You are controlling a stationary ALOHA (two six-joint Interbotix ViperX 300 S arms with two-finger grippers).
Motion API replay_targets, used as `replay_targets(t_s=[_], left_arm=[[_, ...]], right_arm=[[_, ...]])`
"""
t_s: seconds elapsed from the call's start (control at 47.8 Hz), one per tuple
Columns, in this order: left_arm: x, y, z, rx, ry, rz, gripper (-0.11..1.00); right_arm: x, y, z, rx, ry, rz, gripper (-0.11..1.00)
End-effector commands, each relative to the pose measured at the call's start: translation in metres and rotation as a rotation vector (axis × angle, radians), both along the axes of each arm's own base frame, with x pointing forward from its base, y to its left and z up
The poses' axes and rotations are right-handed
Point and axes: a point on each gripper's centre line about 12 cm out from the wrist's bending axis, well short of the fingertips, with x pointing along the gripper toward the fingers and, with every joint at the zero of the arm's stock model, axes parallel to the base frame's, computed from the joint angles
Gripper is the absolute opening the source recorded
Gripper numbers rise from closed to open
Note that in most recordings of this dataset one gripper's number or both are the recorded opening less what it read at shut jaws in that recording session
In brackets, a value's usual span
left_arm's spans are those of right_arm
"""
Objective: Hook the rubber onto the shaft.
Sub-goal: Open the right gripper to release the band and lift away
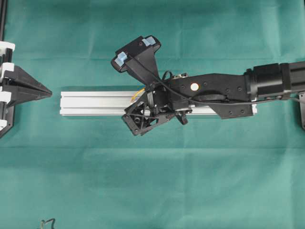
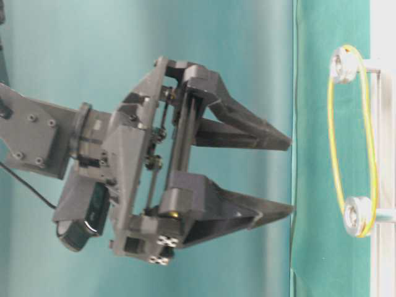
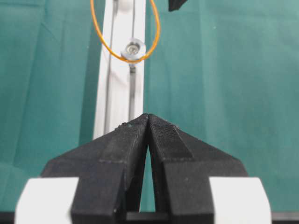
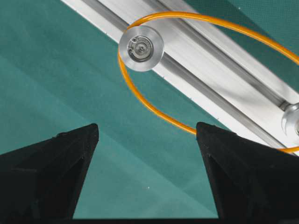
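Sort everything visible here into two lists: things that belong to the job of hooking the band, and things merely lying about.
Belonging to the job:
thin orange rubber band
round silver metal shaft
second silver shaft
silver aluminium rail
right black claw, open
left black claw, shut

Lying about:
green cloth
dark cable end at the bottom edge

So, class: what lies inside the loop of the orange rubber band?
Inside the rubber band sit two silver round shafts, a stretch of aluminium rail and green cloth. The right gripper's finger covers the band's lower edge.

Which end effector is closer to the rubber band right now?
Right. The right end effector hangs open over the rubber band; the left end effector sits shut beyond the rail's far end.
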Motion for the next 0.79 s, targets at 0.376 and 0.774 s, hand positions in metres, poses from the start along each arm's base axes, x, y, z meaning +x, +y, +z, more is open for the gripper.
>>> replay_targets(t_s=[0.376, 0.774], left_arm=[[0.001, -0.001, 0.01, 0.001, -0.02, -0.003, 0.0], [-0.004, 0.0, 0.012, 0.002, -0.02, -0.001, 0.0]], right_arm=[[-0.024, 0.007, 0.05, -0.085, -0.015, 0.266, 0.93], [-0.052, 0.014, 0.052, -0.13, 0.047, 0.452, 0.93]])
